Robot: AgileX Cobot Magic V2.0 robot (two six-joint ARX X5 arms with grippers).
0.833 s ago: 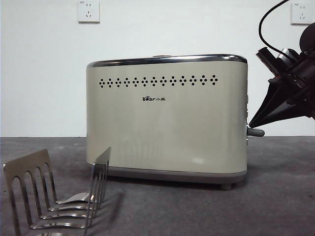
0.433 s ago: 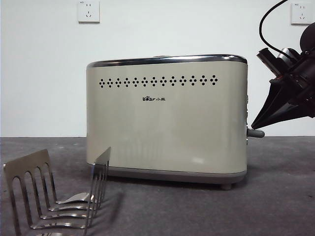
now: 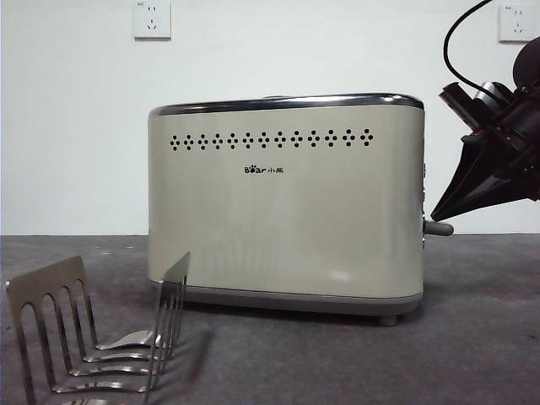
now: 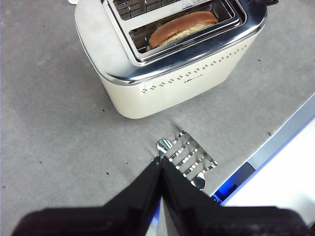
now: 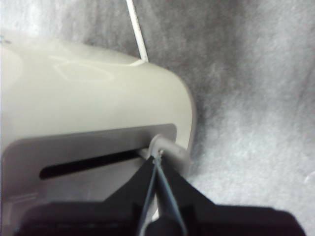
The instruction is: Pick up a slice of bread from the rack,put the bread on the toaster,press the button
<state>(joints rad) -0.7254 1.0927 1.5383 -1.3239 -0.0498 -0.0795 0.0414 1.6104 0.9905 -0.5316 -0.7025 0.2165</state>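
Note:
The cream toaster (image 3: 287, 202) stands mid-table. The slice of bread (image 4: 182, 28) sits low in one of its slots, seen in the left wrist view; the front view hides it. The silver rack (image 3: 93, 337) stands empty at the front left and also shows in the left wrist view (image 4: 188, 161). My right gripper (image 3: 434, 216) is shut, its tip resting on top of the grey button (image 3: 439, 228) at the toaster's narrow end. The right wrist view shows that tip (image 5: 156, 158) against the button (image 5: 172, 147). My left gripper (image 4: 160, 162) is shut and empty, high above the rack.
Two wall sockets (image 3: 152, 18) hang on the white wall behind. A white cable (image 5: 138, 29) runs from the toaster across the grey table. The table's edge (image 4: 280, 140) lies close beside the rack.
My right gripper's tip has shifted very slightly to the right above the button. The button's height, the toaster and the rack look the same.

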